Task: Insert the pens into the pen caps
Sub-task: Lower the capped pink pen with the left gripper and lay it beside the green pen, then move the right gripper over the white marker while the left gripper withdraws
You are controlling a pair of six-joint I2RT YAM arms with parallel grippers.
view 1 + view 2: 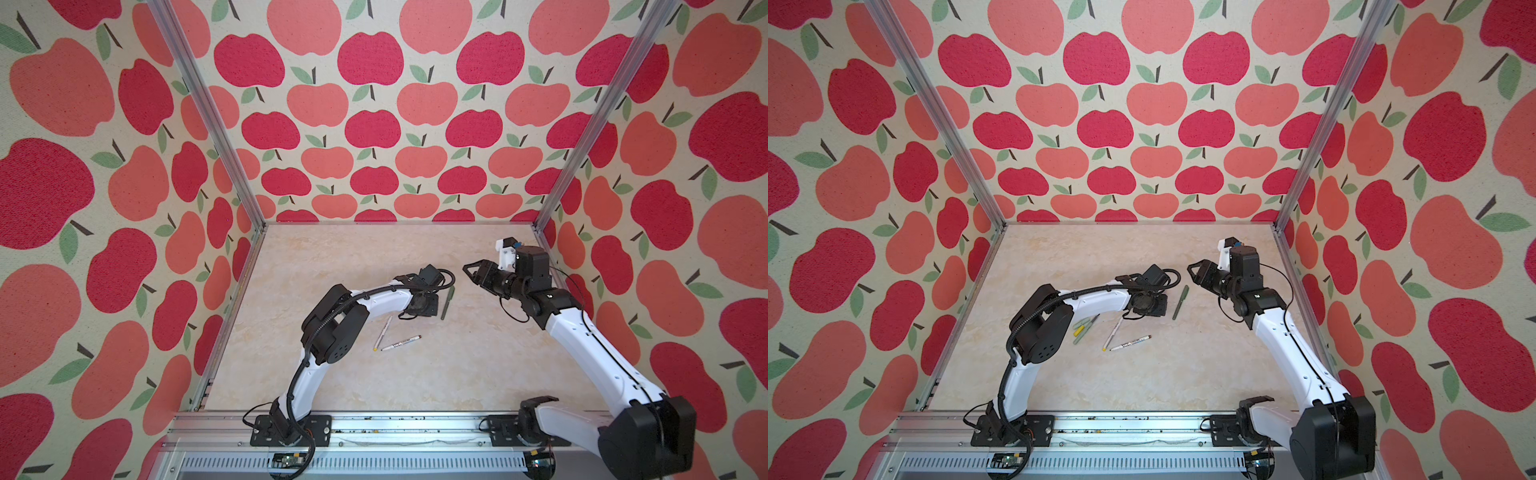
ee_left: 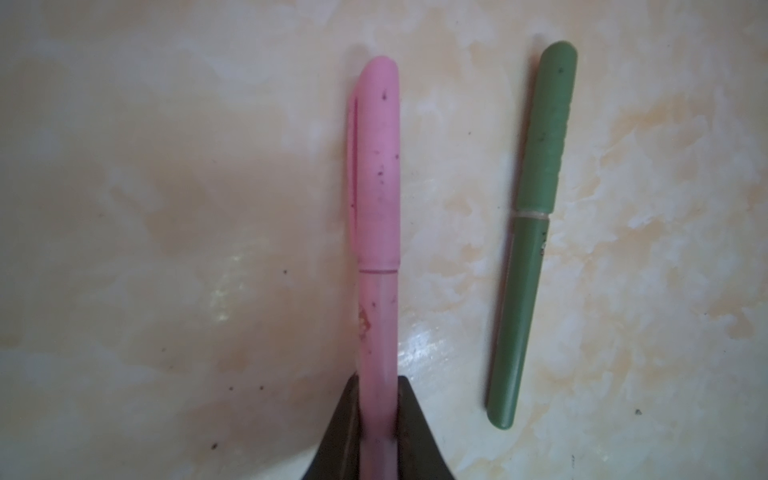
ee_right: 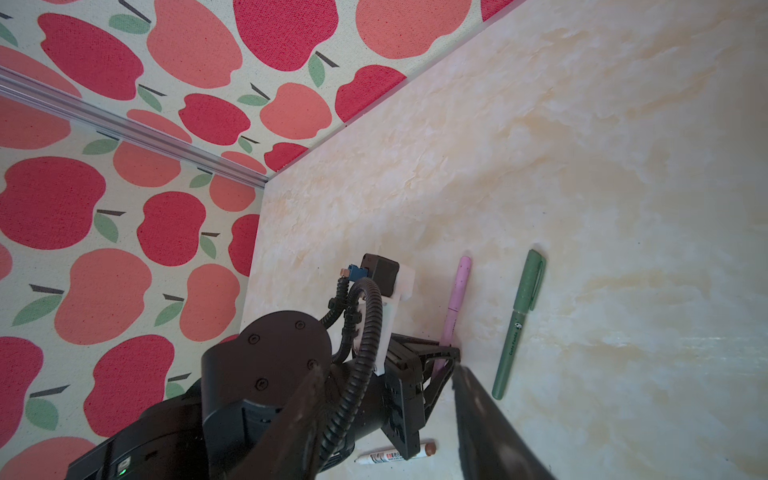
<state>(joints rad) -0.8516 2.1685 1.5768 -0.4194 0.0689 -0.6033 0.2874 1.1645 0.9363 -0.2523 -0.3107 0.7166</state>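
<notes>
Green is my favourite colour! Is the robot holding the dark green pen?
No, the dark green pen lies free on the table, while the left gripper holds the pink pen.

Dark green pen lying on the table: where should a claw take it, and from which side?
I'd take the dark green pen by the plain barrel below its cap, coming straight down with the jaws across its width. It lies flat with room on both sides; the pink pen alongside, apart, is held in the left gripper.
</notes>
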